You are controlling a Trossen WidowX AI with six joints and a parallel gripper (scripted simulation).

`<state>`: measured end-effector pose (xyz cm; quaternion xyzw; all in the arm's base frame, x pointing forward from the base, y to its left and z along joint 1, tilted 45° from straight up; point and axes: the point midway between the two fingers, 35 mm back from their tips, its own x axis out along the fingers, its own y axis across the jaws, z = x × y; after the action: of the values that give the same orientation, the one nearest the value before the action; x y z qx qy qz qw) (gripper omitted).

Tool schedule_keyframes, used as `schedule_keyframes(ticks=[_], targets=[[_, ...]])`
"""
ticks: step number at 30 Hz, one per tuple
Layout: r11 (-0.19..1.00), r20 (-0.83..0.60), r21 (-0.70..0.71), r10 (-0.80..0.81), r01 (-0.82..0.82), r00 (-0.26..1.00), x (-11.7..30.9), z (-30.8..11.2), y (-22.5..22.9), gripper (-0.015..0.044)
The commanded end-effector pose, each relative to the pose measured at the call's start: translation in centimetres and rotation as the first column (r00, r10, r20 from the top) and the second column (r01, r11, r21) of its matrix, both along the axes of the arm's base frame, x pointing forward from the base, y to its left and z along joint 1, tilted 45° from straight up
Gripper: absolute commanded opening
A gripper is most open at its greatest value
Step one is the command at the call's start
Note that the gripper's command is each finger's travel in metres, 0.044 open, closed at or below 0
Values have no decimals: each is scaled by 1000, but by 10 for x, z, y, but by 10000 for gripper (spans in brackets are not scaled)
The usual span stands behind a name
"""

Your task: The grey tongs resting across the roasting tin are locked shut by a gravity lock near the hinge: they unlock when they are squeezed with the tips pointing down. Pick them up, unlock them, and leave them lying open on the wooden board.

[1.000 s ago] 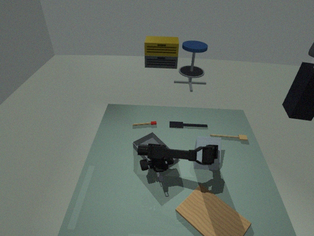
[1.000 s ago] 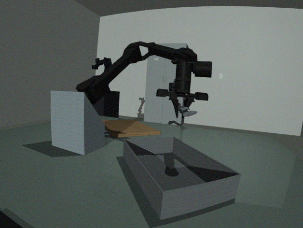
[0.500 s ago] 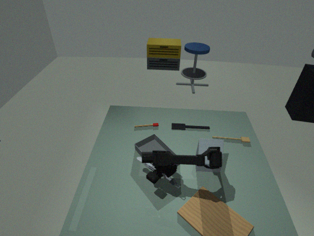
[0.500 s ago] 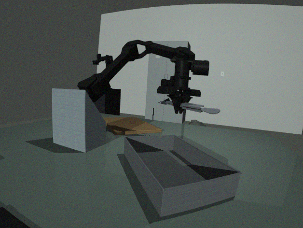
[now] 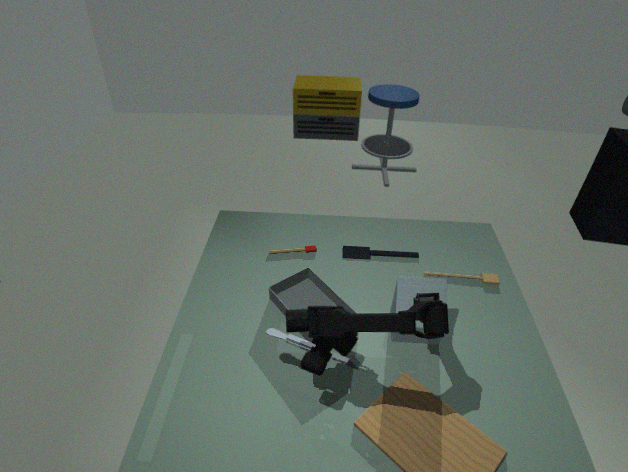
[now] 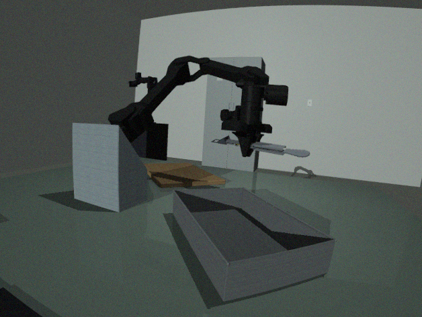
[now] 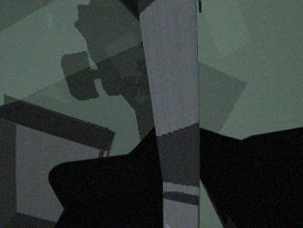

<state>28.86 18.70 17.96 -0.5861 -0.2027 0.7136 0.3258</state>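
Note:
The grey tongs [image 5: 291, 339] [image 6: 269, 147] [image 7: 171, 72] are held in the air, lying nearly level, with their arms close together. Their rounded tip end points left in the top view and right in the exterior view; the hinge end points the other way. My gripper [image 5: 332, 351] [image 6: 251, 146] [image 7: 169, 129] points down and is shut on the tongs around their middle. The lock itself is too small to make out. The roasting tin [image 5: 309, 294] [image 6: 279, 268] stands empty on the table. The wooden board [image 5: 421, 441] [image 6: 184, 166] lies flat, clear of the tongs.
A pale block [image 5: 418, 286] [image 6: 95, 163] stands beside the tin, beneath the arm in the top view. A black spatula [image 5: 356, 252], a red-headed tool [image 5: 310, 249] and a wooden-headed tool [image 5: 489, 278] lie at the far side.

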Motion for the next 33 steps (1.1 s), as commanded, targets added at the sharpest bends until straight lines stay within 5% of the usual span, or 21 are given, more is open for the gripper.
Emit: schedule_keyframes(ticks=[1, 33], targets=[[1000, -6, -20, 0, 0, 1000, -9, 5, 8, -150], [956, -158, -214, -239, 203, 958, -133, 53, 90, -150]])
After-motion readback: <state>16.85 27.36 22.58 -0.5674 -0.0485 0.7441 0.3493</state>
